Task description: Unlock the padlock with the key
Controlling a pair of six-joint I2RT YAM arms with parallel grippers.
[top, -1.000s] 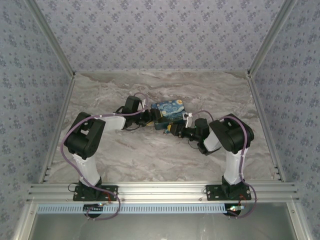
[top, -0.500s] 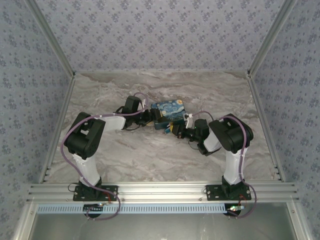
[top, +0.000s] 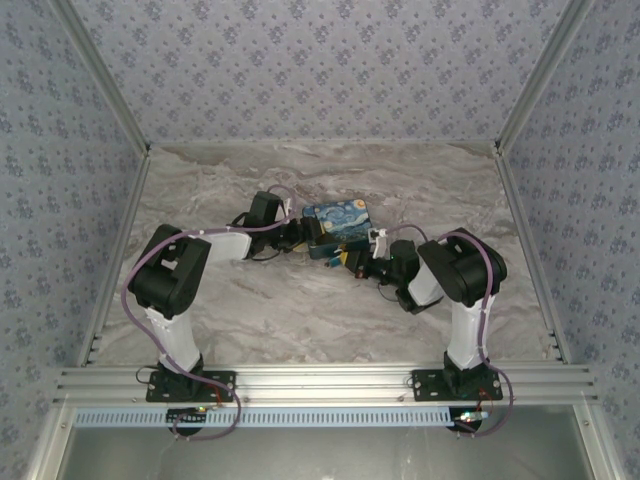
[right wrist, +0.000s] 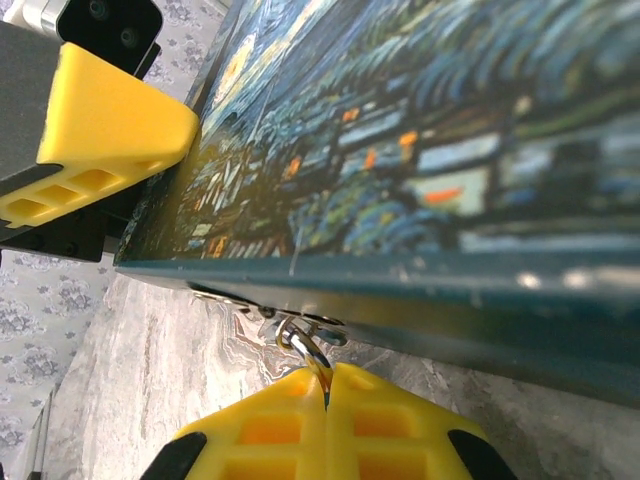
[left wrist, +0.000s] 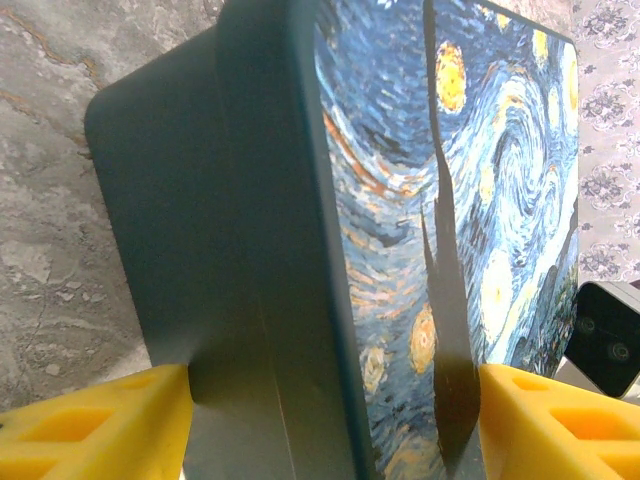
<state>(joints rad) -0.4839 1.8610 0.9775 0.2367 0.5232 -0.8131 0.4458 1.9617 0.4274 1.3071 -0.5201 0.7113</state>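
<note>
The right fingers [right wrist: 260,432] have closed, pinching the padlock's silver shackle [right wrist: 312,352]; left fingers [left wrist: 100,430] clamp the starry-night printed box [left wrist: 400,200] steady.

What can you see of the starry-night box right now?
The box is rectangular, its top printed with a swirling blue-and-yellow night sky, its sides plain dark teal and smooth. It lies on the marble table between both arms. The left fingers clamp it, one on each side. Small silver rings hang at its front edge, where the right fingers pinch a thin silver piece.
</note>
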